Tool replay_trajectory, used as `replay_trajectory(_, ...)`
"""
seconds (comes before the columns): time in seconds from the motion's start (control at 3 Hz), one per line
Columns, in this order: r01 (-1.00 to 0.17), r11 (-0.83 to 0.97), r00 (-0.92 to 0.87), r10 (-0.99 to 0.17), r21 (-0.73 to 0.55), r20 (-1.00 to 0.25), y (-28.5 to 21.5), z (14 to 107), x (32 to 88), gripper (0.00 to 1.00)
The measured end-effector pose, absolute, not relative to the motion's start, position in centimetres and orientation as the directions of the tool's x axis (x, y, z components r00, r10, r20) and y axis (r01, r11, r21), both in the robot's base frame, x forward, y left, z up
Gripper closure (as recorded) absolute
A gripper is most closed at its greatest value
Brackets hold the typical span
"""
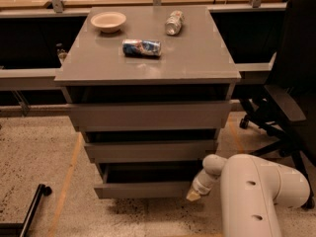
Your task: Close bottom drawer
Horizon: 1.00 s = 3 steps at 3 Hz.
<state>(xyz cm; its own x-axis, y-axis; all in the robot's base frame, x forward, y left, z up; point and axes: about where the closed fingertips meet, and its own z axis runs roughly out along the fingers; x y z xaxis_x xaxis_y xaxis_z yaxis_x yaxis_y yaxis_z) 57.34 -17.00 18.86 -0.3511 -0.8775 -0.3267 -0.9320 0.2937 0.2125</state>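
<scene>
Closest in, the white arm [266, 191] fills the lower right, its wrist angling down and left to the gripper [194, 195]. The fingers show as one tan wedge with no gap between them, so they look pressed together on nothing. That suits a push rather than a grasp.

Their tip sits at the right end of the bottom drawer [143, 189], touching its front or just short of it; I cannot tell which. The drawer's grey front runs left from the fingers. It stands out past the fronts above, with a dark strip of its box open on top, so it is only partly in. Contact at the end rather than the middle probably follows from where the arm reaches in. An off-centre shove could skew the drawer on its runners.

Just above the fingers is the middle drawer [150, 151], and above that the top drawer [148, 115], both further in.

Beyond and well above, on the top [197, 58], lie two cans, both on their sides, and a bowl [108, 20] furthest left. The nearer can's print is blue and white. No writing on either one can be read.

Right of the fingers stands a black chair [291, 98].
</scene>
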Motion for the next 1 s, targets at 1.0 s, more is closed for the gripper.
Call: replay_trajectory(1.0, -0.933, 0.340, -0.357, -0.832, 0.118, -0.426, -16.6, 18.1, 61.4, 0.84)
